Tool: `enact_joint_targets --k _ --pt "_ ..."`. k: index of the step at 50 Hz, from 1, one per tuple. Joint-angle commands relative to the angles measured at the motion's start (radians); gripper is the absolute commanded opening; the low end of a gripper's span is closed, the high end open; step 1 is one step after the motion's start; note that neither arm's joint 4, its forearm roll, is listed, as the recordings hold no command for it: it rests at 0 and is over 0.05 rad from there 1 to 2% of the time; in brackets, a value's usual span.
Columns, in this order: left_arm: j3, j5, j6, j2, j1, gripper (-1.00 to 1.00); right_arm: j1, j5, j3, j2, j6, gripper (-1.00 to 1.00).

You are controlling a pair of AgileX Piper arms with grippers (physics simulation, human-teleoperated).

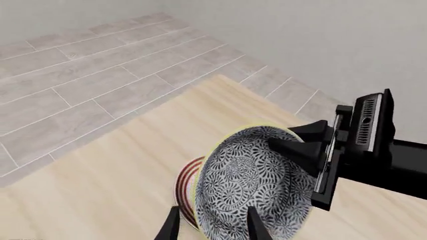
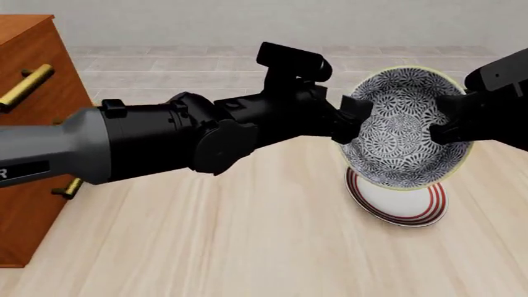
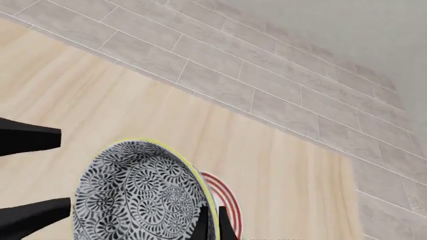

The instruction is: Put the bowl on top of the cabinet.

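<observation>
- The bowl (image 2: 404, 127) is off the worktop (image 2: 247, 235), tipped on edge so its patterned inside faces the front camera, with its pale yellow rim around it.
- It hangs at the right of the scene, just above the white plate (image 2: 396, 204) with red rings; the plate lies flat on the worktop, partly hidden behind the bowl's lower edge.
- The left tool (image 2: 353, 120) reaches in from the left and is clamped on the bowl's left rim, one finger inside and one outside the wall; the left wrist view shows the same hold (image 1: 212, 225).
- The right tool (image 2: 446, 120) comes in from the right and pinches the opposite rim; in the right wrist view its two thin fingers (image 3: 200, 225) straddle the bowl's edge.
- The cabinet (image 2: 33, 142) stands at the far left edge of the scene, well apart from the bowl, reddish-brown with brass bar handles (image 2: 25, 86) showing.
- The cabinet's top is only partly in view at the upper left corner.
</observation>
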Motion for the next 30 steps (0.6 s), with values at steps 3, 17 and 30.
enact_joint_targets --k 3,17,30 --pt "-0.024 -0.002 -0.002 0.040 0.018 1.00 0.011 0.024 0.003 -0.043 0.011 -1.00" --pt "-0.051 -0.007 -0.007 0.086 0.032 1.00 0.038 0.043 0.013 -0.079 0.007 -1.00" --pt "-0.060 -0.013 -0.013 0.116 0.032 1.00 0.060 0.063 0.017 -0.111 -0.001 -1.00"
